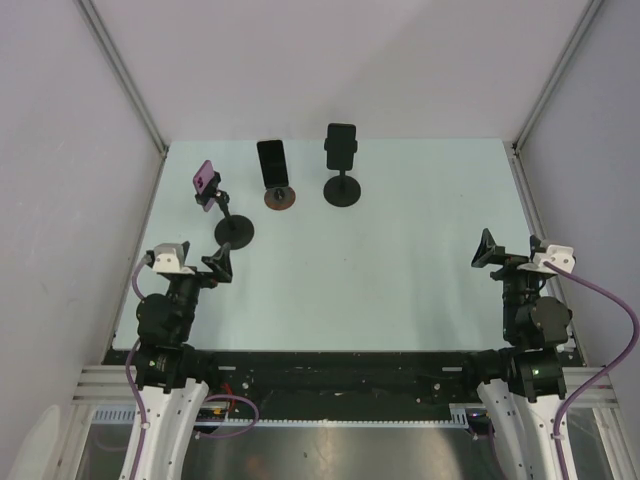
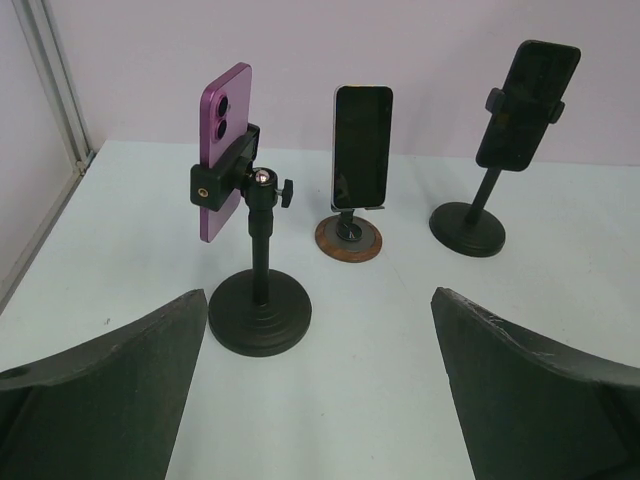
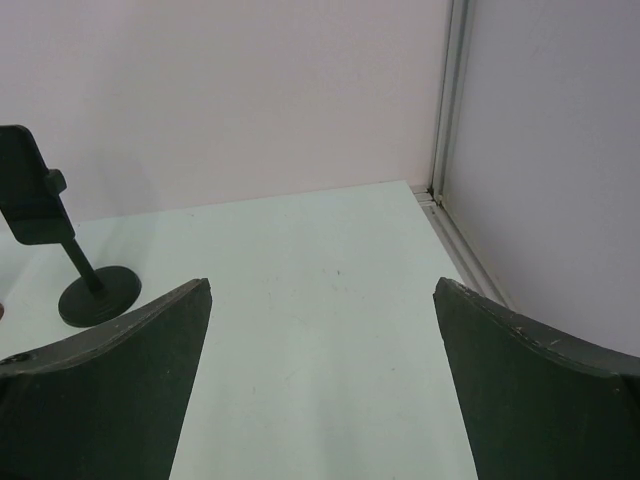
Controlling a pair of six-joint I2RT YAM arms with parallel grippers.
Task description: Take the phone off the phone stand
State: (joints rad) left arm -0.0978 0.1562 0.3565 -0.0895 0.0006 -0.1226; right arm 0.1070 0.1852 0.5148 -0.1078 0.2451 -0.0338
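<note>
Purple phone [image 2: 222,150] stands upright on its stand [image 2: 260,315], back toward released left hand [image 2: 318,300]; right hand [image 3: 322,285] released.

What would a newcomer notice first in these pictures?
The purple phone, clamped on a black stand on the left, stands out most. A dark phone on a brown-based stand sits in the middle and a black phone on the right. The left gripper and right gripper hang open near the front corners, holding nothing.

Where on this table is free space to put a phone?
Free: right half of the table, between the black phone's stand and the right gripper; also the near middle. Crowded: far left, around the purple phone's stand and wooden-base stand.
</note>
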